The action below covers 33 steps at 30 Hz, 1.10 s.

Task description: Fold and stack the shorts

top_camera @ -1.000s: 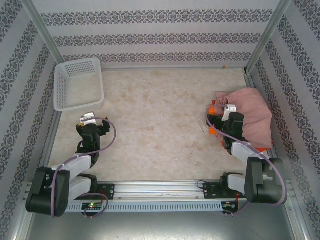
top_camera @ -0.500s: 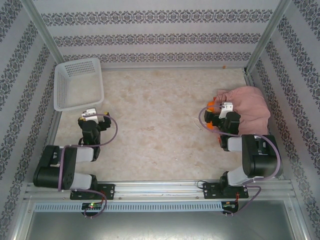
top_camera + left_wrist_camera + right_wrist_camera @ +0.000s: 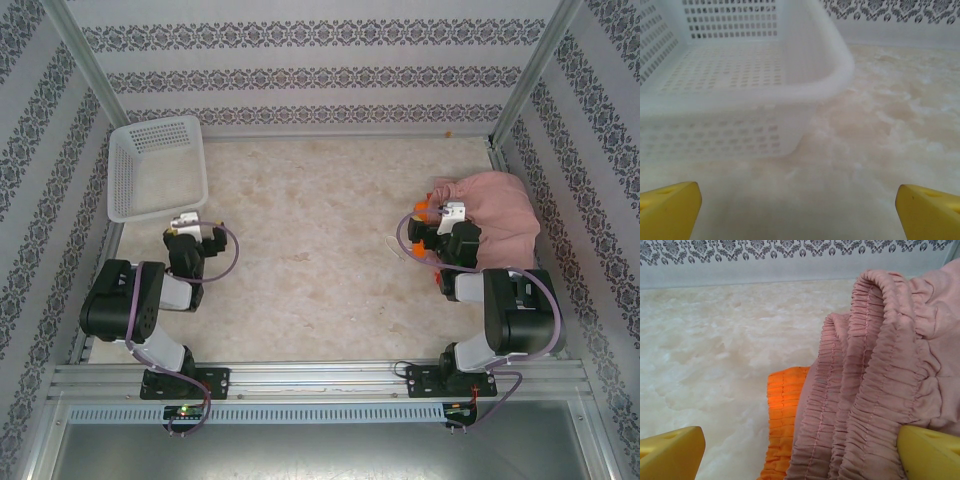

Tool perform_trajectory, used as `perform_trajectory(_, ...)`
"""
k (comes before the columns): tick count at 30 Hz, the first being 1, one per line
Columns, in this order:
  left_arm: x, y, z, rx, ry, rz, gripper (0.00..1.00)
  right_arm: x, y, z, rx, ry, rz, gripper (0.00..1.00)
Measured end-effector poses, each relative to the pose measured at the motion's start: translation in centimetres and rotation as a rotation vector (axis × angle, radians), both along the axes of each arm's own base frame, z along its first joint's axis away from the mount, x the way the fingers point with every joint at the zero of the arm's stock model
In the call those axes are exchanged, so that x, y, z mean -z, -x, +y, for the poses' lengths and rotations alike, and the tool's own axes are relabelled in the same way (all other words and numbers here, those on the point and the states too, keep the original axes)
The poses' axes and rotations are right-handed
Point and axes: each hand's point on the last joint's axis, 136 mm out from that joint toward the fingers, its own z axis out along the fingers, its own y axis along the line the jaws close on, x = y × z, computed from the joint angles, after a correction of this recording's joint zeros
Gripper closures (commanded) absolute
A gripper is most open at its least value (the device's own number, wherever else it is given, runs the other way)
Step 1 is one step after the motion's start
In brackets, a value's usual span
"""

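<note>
Top external view: the pink shorts (image 3: 497, 212) lie bunched at the right edge of the counter (image 3: 320, 260), with orange shorts (image 3: 784, 407) showing beneath their gathered waistband. The right fingers (image 3: 670, 452) stand wide apart just before that waistband, holding nothing. The left fingers (image 3: 670, 205) stand wide apart and empty, near the white mesh basket (image 3: 155, 165) in the far-left corner.

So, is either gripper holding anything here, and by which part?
Nothing is held. The left gripper is open before the basket; the right gripper is open at the pink shorts, not closed on them.
</note>
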Motion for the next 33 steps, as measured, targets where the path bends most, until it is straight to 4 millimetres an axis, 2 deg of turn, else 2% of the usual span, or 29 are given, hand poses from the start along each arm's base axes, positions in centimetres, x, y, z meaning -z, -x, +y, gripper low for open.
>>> perform_trajectory(3, -0.8, -0.8, -0.2, 0.014, -0.002, -0.011, 0.00, 0.0, 0.0, 0.1, 0.003, 0.003, -0.001, 0.02)
perform_trajectory(8, 0.0, -0.5, -0.4, 0.024, -0.003, 0.019, 0.00, -0.1, -0.1, 0.9, -0.008, 0.019, -0.003, 0.02)
perform_trajectory(17, 0.9, -0.5, -1.2, 0.077, -0.003, 0.065, 0.00, -0.1, -0.1, 0.8, -0.005, 0.028, -0.002, 0.02)
perform_trajectory(33, 1.4, -0.6, -2.0, 0.127, -0.002, 0.093, 0.00, -0.1, -0.1, 0.8, -0.007, 0.033, -0.002, 0.02)
